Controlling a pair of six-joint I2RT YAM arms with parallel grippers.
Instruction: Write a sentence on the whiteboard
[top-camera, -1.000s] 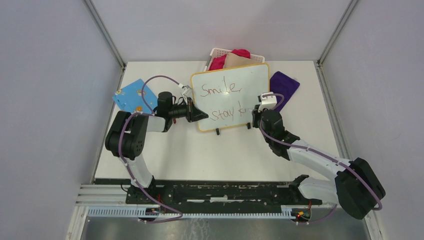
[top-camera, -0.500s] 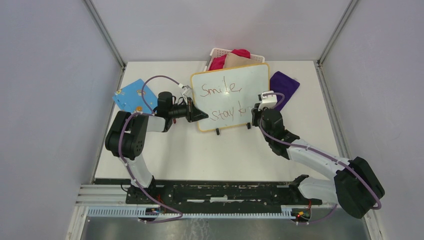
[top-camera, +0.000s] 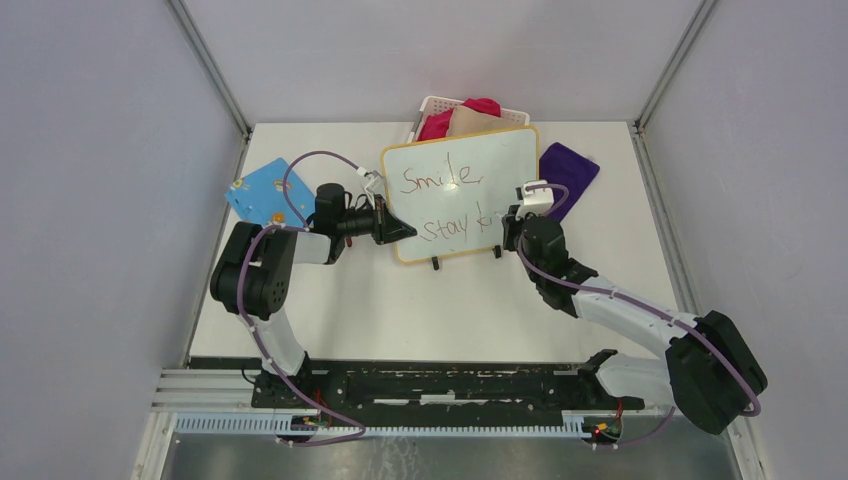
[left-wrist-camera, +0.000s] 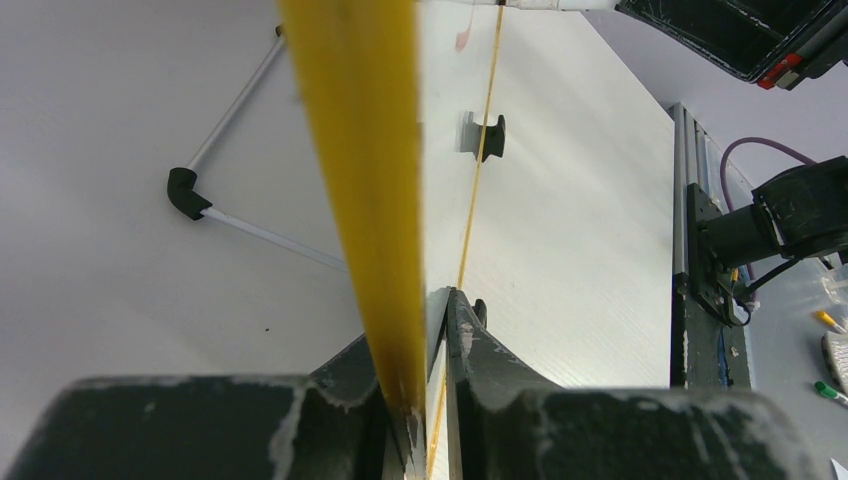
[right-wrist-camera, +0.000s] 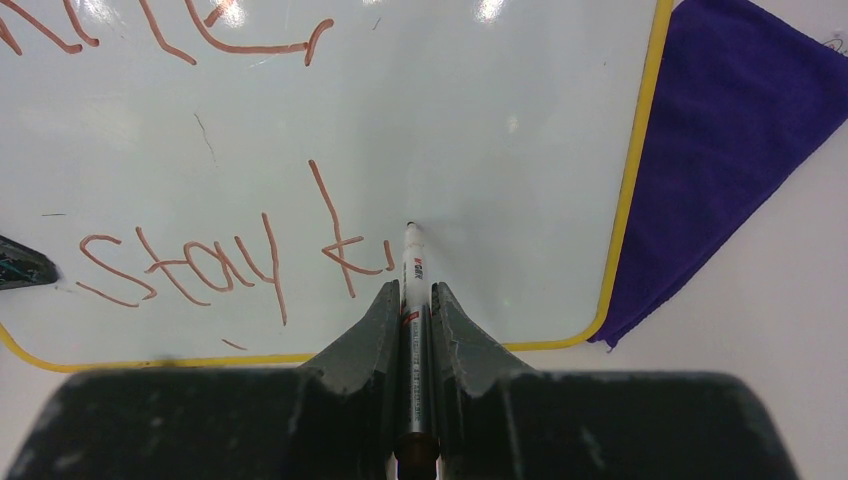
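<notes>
Right wrist alone shows my right jaws gripping the marker (right-wrist-camera: 413, 265) just off the whiteboard (right-wrist-camera: 480, 130); left jaws clamp its rim.

Whiteboard (top-camera: 505, 160), yellow rim, propped tilted at far-mid worktop (top-camera: 400, 300). Sentence (right-wrist-camera: 180, 265) in red, partial: "Smile," above "stay k".

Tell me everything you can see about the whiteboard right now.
The whiteboard is a white rectangle with a thin yellow rim, rounded corners and two small black feet on its near edge. It sits on the table, toward the far side. Red handwriting reads "Smile," above an unfinished "stay k". The left gripper is shut on its left edge; the marker in the right gripper is just off its face.
</notes>
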